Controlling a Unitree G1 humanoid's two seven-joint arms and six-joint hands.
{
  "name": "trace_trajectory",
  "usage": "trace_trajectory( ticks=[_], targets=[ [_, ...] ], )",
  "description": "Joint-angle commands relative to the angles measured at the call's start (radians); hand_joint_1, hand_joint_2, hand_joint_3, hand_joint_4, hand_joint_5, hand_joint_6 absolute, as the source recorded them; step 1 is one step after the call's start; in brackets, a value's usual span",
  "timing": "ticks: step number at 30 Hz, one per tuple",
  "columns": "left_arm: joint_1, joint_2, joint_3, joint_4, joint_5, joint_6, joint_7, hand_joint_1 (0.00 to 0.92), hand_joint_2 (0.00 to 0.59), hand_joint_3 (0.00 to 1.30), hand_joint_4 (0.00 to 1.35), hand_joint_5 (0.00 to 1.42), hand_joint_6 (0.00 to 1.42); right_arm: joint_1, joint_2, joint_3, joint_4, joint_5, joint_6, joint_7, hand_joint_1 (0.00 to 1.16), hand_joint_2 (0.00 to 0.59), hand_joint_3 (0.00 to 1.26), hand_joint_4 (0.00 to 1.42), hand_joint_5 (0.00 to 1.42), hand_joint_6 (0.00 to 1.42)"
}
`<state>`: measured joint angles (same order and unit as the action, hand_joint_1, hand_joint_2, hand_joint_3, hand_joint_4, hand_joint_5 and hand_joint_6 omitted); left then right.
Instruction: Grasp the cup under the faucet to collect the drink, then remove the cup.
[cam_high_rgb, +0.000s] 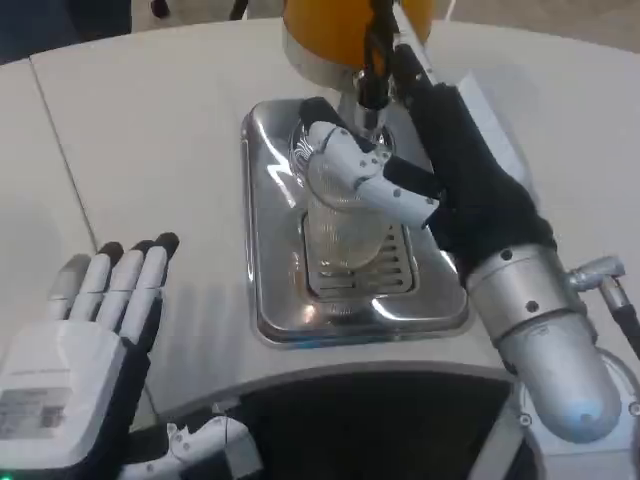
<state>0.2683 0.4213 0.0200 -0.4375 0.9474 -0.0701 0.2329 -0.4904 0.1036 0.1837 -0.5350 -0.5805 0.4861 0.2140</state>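
A clear ribbed cup (340, 225) stands upright on the slotted grate of the shiny steel drip tray (275, 290), right beneath the black faucet (372, 60) of the orange drink dispenser (330, 25). My right hand (420, 170) is open at the faucet, above the cup. My left hand (95, 320) is raised above the table at the lower left, fingers straight and apart, holding nothing. I cannot tell whether drink is in the cup.
The white table (150, 130) spreads left of the tray, with a seam line running diagonally at the far left. The table's curved front edge lies just below the tray. The dispenser body rises behind the tray.
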Motion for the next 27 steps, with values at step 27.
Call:
trace_trajectory(
  ticks=[27],
  targets=[
    [-0.040, -0.001, 0.021, 0.112, -0.079, -0.056, 0.057, 0.000, 0.103, 0.00, 0.00, 0.00, 0.00, -0.247, -0.335, 0.294, -0.076, -0.118, 0.313, 0.306, 0.56, 0.411, 0.00, 0.00, 0.00, 0.03]
  ],
)
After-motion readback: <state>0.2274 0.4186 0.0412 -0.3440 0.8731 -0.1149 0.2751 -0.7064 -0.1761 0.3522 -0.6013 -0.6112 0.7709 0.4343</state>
